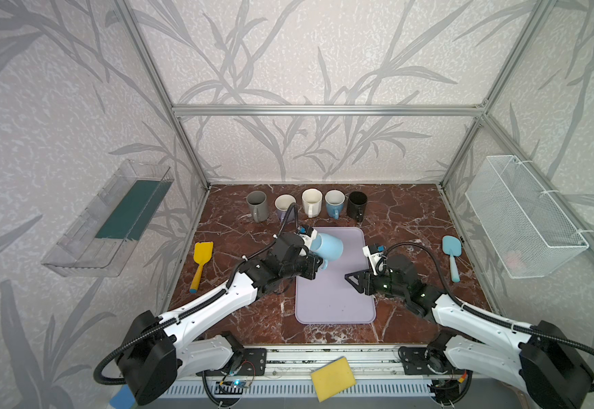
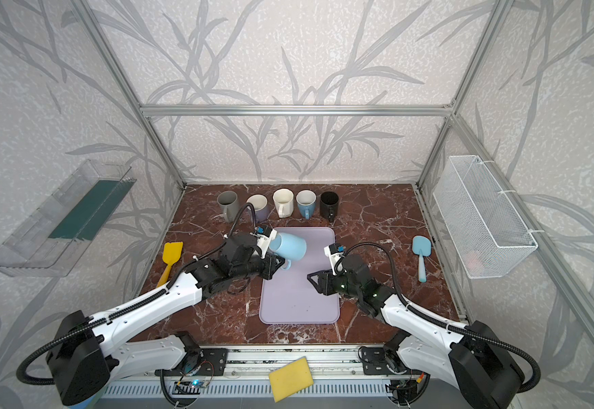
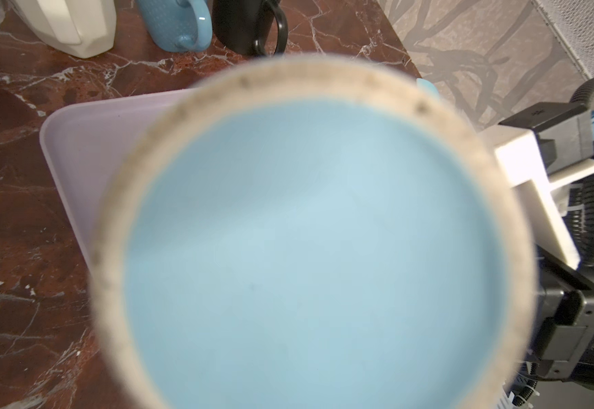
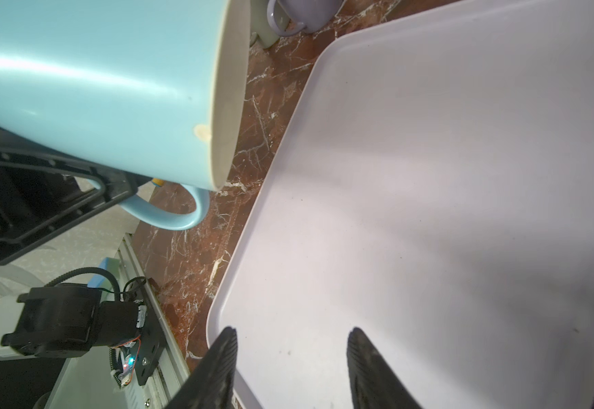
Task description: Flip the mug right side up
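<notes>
Reaching forward, left fingers [image 4: 111,187] grip tilted mug [image 1: 329,246].

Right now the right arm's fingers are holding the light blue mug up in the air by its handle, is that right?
No, the arm is wrong. The left fingers are holding the light blue mug up in the air by its handle. The right wrist view shows it: the right fingers are apart with nothing between them.

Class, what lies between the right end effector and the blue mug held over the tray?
Only bare tray lies there, as both top views show.
</notes>
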You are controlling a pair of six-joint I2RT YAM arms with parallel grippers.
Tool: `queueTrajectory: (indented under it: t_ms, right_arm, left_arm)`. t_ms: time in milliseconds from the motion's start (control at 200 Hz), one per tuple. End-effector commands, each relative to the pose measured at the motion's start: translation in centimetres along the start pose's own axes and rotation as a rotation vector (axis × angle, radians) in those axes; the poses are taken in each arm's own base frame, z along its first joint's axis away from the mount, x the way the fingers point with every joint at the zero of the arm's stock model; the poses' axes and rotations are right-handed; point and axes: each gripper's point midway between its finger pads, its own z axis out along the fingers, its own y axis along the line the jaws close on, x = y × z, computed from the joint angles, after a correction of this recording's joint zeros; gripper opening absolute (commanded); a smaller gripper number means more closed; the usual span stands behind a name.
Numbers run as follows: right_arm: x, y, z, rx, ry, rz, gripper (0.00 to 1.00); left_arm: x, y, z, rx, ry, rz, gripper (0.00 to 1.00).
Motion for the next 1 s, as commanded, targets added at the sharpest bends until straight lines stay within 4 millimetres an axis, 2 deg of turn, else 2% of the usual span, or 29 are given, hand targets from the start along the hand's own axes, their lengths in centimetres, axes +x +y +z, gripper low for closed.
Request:
queueTrajectory:
  t_ms: [0, 310, 485, 995]
  right_arm:
    - [-2.8, 2.4, -0.2, -0.08, -0.064, -0.002, 0.51]
    - [-6.2, 5.2, -1.2, -0.201, -0.14, -0.011, 0.52]
    - [-8.0, 6.7, -1.9, -0.296, -0.179, 0.006, 0.52]
    - [-10.8, 10.2, -3.9, -0.428, -0.232, -0.064, 0.52]
  left_arm:
    - [-4.5, -2.8, -2.1, 0.107, -0.163, 0.023, 0.0]
    - [-7.4, -4.9, -4.7, 0.208, -0.311, 0.025, 0.0]
    - [-8.5, -6.4, -6.2, 0.275, -0.348, 0.039, 0.0]
    - [-10.2, -8.4, -7.3, 0.399, -0.409, 0.037, 0.0]
